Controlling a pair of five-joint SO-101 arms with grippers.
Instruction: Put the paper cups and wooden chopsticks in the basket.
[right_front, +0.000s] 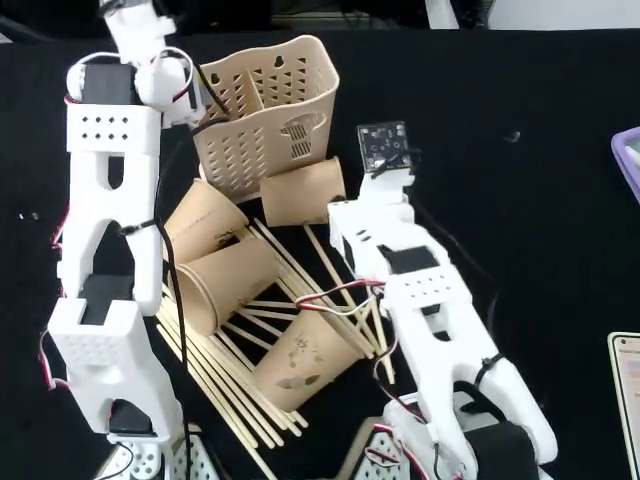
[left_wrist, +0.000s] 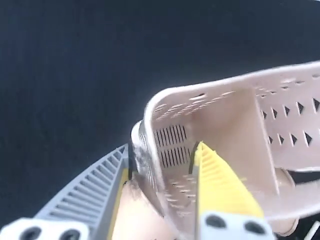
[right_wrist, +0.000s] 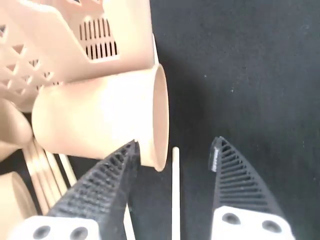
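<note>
Fingers (left_wrist: 220, 185) on the left gripper (left_wrist: 163, 150) are open around one wall of the basket (right_front: 240, 160), yellow one inside and grey one outside, but it hasn't got the basket by the rim near a corner yet. The right gripper (right_wrist: 175, 145) is a different story. Its black fingers (right_wrist: 100, 185) are spread wide with nothing in them, hanging right at the mouth of the first cup (right_wrist: 95, 115), and a single chopstick (right_wrist: 175, 190) lies on the desk in the gap between them. The basket sits toward the far edge of the desk (right_front: 520, 250), left of the middle, and it looks tipped rather than flat. That first cup lies on its side right against the basket's near wall, mouth toward the right edge. The second cup (right_front: 205, 220) is on its side too, up against the basket's near left corner. The third cup (right_front: 225, 285) is just beside it toward the near edge, and the fourth cup (right_front: 300, 365) lies nearer still, around the middle. The third and fourth rest on top of the wooden chopsticks (right_front: 215, 385), which are fanned out loose across the middle, some running down to the near edge by the left arm's base. There's a purple thing (right_front: 630, 160) poking in at the right edge, well apart from all this.
</note>
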